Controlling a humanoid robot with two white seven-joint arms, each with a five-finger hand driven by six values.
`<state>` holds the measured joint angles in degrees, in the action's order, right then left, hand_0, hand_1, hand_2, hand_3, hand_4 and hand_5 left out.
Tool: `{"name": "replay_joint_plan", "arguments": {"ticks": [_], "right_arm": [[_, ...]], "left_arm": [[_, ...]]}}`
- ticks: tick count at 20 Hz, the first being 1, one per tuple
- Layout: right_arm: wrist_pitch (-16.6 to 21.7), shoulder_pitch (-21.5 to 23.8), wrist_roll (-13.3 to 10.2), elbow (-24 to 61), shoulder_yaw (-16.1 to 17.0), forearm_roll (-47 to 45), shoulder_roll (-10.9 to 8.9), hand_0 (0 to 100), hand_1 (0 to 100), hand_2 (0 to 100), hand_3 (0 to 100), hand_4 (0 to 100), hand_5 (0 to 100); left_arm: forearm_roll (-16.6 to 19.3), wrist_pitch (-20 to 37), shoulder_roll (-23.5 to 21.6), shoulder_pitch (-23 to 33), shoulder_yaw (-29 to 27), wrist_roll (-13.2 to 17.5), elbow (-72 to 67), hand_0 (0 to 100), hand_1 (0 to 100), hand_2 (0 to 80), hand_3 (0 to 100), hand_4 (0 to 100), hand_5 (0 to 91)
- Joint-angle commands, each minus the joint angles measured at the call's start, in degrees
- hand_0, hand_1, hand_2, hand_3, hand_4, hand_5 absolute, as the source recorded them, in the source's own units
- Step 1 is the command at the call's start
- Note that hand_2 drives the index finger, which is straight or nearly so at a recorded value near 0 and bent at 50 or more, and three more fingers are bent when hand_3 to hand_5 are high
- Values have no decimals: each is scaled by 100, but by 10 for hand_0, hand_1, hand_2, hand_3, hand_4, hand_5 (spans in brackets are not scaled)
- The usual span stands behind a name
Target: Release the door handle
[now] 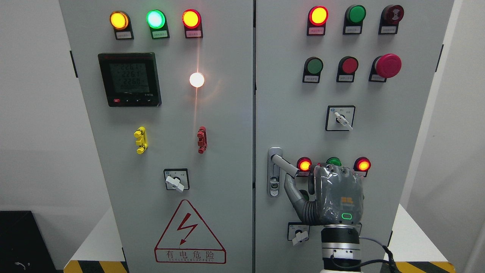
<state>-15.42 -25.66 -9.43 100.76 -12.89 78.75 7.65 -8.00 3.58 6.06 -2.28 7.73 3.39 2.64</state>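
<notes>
Grey-gloved right hand (335, 195) hovers at four o'clock of the silver door handle (283, 163), thumb just below the lever, fingers curled near its end, on the cabinet's right door (398, 151).

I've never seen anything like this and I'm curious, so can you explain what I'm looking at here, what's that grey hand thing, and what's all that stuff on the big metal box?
This is one picture, taken from a camera on a humanoid robot's head, looking straight ahead. The grey hand is the robot's own right hand, its arm rising from the bottom edge. In front stands an electrical cabinet with two doors. They carry coloured indicator lamps, push buttons, a red emergency stop button, rotary switches, a digital meter and a high-voltage warning triangle. The hand is at the right door's lever, the door handle, which slopes down into it; the fingers seem curled near its end, though the palm hides whether they grip. The left hand is not visible.
</notes>
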Motion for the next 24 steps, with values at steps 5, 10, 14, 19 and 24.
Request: {"name": "replay_joint_plan", "arguments": {"ticks": [5,10,14,19,24], "right_arm": [[-5,-9,2,5,23,0,0,489,357,1000,1000,950,1000],[-5,-1,2,22,23,-9,0,492,356,1000,1000,950,1000],[4,-1,2,66,23,-9,0,495,354,1000,1000,950,1000],[4,-1,2,101,23,-9,0,500,349,1000,1000,951,1000],[4,-1,2,101,23,-9,0,507,343,1000,1000,952,1000]], "left_arm": [[0,3,0,0,0,3,0,120,556,0,0,0,0],[0,3,0,0,0,3,0,120,556,0,0,0,0],[0,3,0,0,0,3,0,120,556,0,0,0,0],[0,3,0,0,0,3,0,120,556,0,0,0,0],[0,3,0,0,0,3,0,120,556,0,0,0,0]]}}
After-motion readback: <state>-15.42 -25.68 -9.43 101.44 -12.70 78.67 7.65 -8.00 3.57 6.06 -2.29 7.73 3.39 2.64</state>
